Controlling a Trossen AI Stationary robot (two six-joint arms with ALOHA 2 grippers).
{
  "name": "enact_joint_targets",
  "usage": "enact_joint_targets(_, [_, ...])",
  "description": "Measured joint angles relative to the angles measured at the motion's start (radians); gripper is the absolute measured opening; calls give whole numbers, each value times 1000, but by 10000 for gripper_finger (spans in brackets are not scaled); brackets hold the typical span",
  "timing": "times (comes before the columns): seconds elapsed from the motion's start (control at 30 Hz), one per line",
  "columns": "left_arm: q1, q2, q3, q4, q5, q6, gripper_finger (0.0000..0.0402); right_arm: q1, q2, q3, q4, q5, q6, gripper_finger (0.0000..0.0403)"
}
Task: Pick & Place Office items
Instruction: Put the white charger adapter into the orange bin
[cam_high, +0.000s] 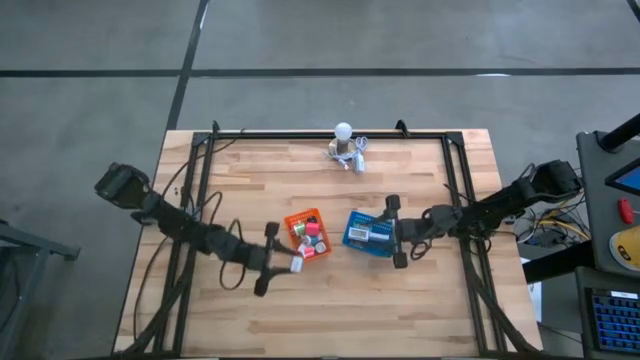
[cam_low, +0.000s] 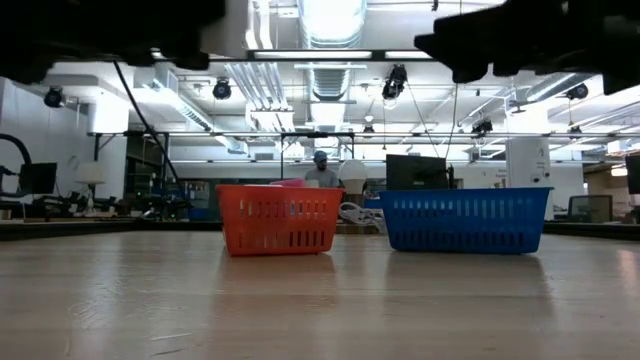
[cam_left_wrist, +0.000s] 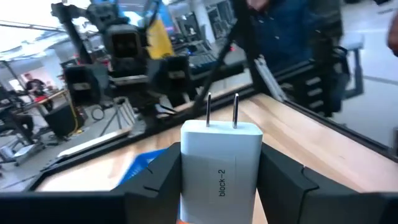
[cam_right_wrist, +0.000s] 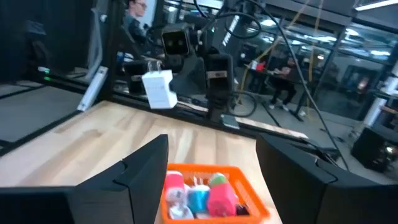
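My left gripper (cam_high: 290, 262) is shut on a white plug block (cam_left_wrist: 221, 168) with two metal prongs, just beside the near left corner of the orange tray (cam_high: 296, 220). The right wrist view shows the same block (cam_right_wrist: 160, 89) held up beyond the orange tray (cam_right_wrist: 244, 175). That tray holds several small office items (cam_right_wrist: 205, 194), pink, teal, green and white. My right gripper (cam_right_wrist: 211, 163) stands open and empty at the right end of the blue tray (cam_high: 360, 232). The low view shows the orange tray (cam_low: 278, 220) and blue tray (cam_low: 465, 220) side by side on the table. My left gripper pinches the white plug block by its two side faces (cam_left_wrist: 186, 177) between its two fingers. The fingers lie level and come from the table's left. The prongs (cam_left_wrist: 222, 111) point up. The block is lifted clear of the table.
A white round-bulbed cluster with cables (cam_high: 347, 145) sits near the table's far edge. Black frame rails (cam_high: 200, 190) run along the left, right and far sides. Bare wood lies in front of both trays. A person (cam_low: 320, 170) shows in the room beyond.
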Motion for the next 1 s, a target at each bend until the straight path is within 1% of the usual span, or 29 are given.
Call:
enact_joint_targets(0.17, [115,0,17,11,65,-6,164,-37,0,-49,30,3,7,237])
enact_joint_targets(0.43, [251,6,20,5,73,-86,164,-48,0,-90,35,0,35,237])
enact_joint_targets(0.7, [300,82,17,-5,73,-140,164,-49,-1,-88,33,0,22,237])
enact_joint_targets(0.8, [307,109,17,-5,93,-151,164,-49,-1,-85,33,0,13,237])
enact_joint_targets(1.0, [311,122,17,-32,99,-162,164,-48,-1,-88,32,1,7,237])
